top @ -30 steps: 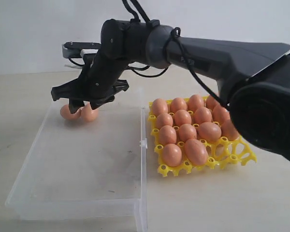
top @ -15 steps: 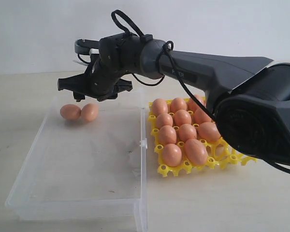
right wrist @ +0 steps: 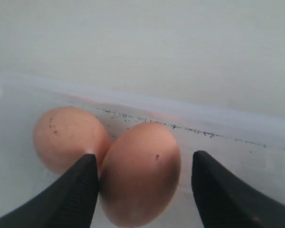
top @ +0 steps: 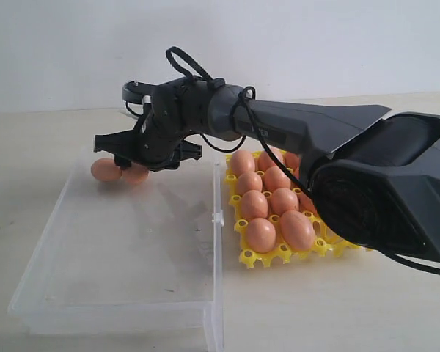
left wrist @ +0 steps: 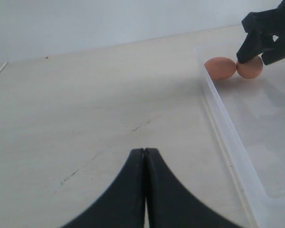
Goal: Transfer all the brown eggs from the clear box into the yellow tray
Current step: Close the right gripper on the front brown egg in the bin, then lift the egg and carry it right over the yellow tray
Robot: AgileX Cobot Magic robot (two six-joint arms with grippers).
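right tool (right wrist: pixel 143 159) | spread wide, straddling one brown egg (right wrist: pixel 140 180) (ungripped) | left tool (left wrist: pixel 145 153) pressed together

A pale, cream-coloured desk (top: pixel 330 315) spread across the scene, its surface matte and lightly scuffed. Thin dark scratches (left wrist: pixel 141 125) crossed it in the left wrist view. Behind it rose a plain whitish wall (top: pixel 337 44), meeting the desk's far edge in a straight line.

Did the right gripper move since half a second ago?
Yes. The right gripper has come down to the two brown eggs lying in the clear box; before, it hung above them.
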